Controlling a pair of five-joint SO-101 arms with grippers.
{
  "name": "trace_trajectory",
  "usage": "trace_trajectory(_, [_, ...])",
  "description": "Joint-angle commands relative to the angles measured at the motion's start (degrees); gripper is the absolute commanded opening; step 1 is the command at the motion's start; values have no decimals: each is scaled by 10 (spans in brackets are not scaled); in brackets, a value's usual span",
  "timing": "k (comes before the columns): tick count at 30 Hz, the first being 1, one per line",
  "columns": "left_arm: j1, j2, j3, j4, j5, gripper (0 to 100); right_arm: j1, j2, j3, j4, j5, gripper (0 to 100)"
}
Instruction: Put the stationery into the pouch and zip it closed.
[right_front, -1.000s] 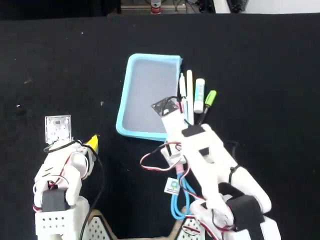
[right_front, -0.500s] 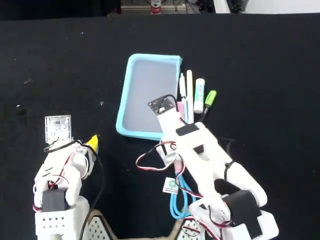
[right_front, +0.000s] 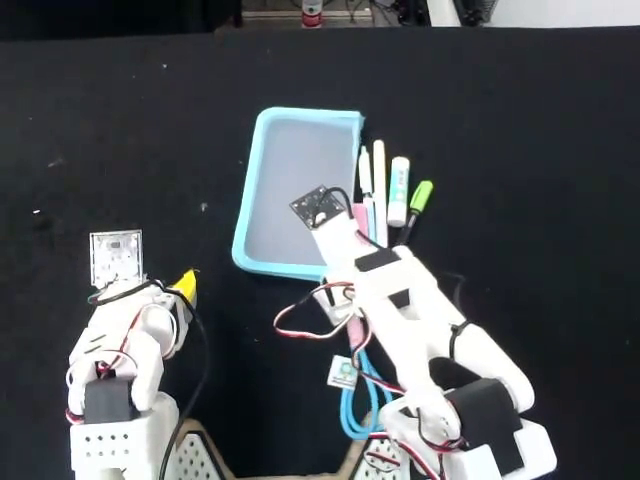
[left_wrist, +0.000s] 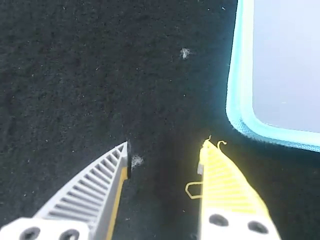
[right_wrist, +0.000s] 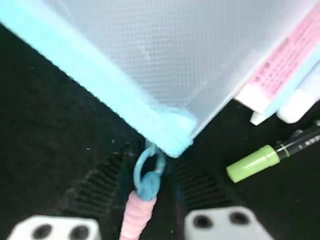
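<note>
Right wrist view showed the right gripper (right_wrist: 147, 161) straddling the zipper pull (right_wrist: 142, 200), grip unclear. The pouch (right_front: 300, 180) lay lengthwise away from the arms, pens (right_front: 380, 180) parallel alongside, a green marker (right_front: 420, 197) outermost. The left gripper (left_wrist: 165, 152) hung spread above the table (left_wrist: 75, 75).

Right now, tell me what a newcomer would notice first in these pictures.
First the blue-edged pouch in the middle of the black table, with a row of pens along its edge on the right arm's side. Next the right gripper at the pouch's near corner, by the zip pull, while the left gripper hangs open over bare table.
</note>
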Motion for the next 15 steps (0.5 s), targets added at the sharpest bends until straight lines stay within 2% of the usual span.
trace_trajectory(1, [7,-3,-2,-4,-5,230,4,-4,-4,30,17,36])
trace_trajectory(5, [7,-3,-2,-4,-5,230,4,-4,-5,46,28,145])
trace_trajectory(10, [7,-3,-2,-4,-5,230,4,-4,-6,51,28,90])
trace_trajectory(15, [7,-3,-2,-4,-5,230,4,-5,-29,102,25,96])
